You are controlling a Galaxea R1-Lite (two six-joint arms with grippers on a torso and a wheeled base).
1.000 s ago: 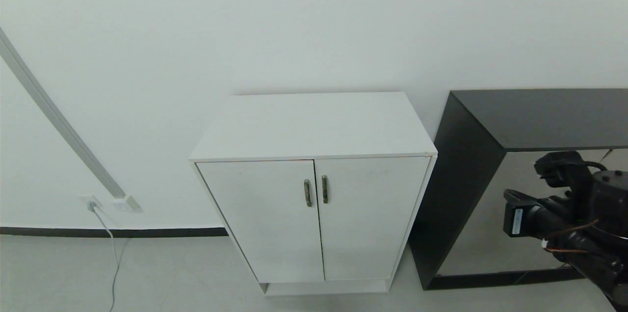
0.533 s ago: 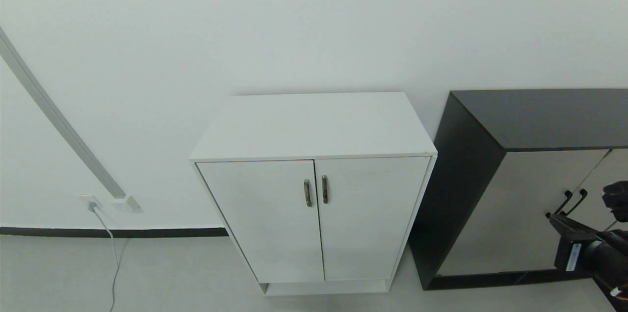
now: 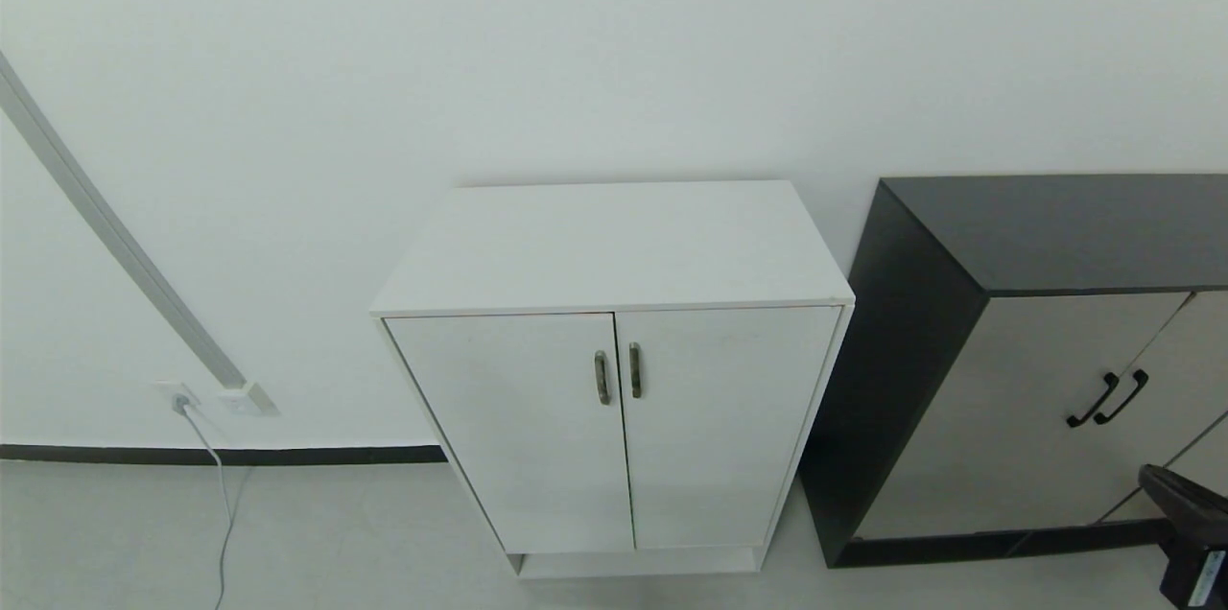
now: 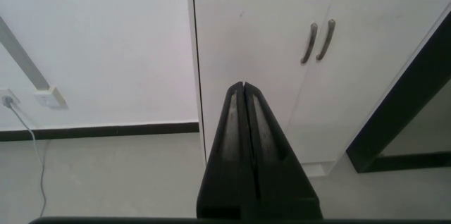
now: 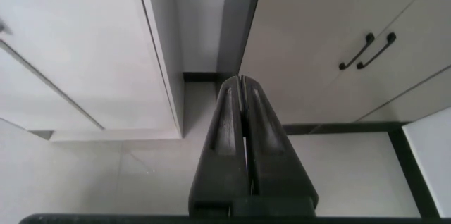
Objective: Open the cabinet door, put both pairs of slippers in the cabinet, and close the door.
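While both pairs of jaws are lying pressed together with nothing between them, the left gripper [image 4: 243,91] is pointing toward the tall white two-door cabinet [image 4: 282,55] and hanging apart from it, in line with its left door. The right gripper [image 5: 240,86] is pointing down at the narrow gap where that white cabinet [image 5: 77,34] is meeting its neighbour, a low black-framed cabinet with pale doors [image 5: 310,41]. A dark part of the right arm [image 3: 1190,533] is showing low in front of the black-framed cabinet [image 3: 921,341].

The white cabinet [image 3: 614,246] is standing on the pale grey floor [image 3: 336,533] with its back against the white wall [image 3: 614,44]. Both doors [image 3: 523,428] are sitting shut and flush, and the two slim dull-metal bar handles [image 3: 602,377] are hanging upright side by side at the centre seam. The black-framed cabinet is standing just beside it on the robot's right, carrying a pair of curved black handles [image 3: 1108,397]. Over on the robot's left, a white wall socket [image 3: 175,394] is feeding a thin grey cable [image 3: 225,514] that is trailing down to the floor, beside a slanted grey wall strip [image 3: 115,236] and above a dark baseboard [image 3: 221,453].
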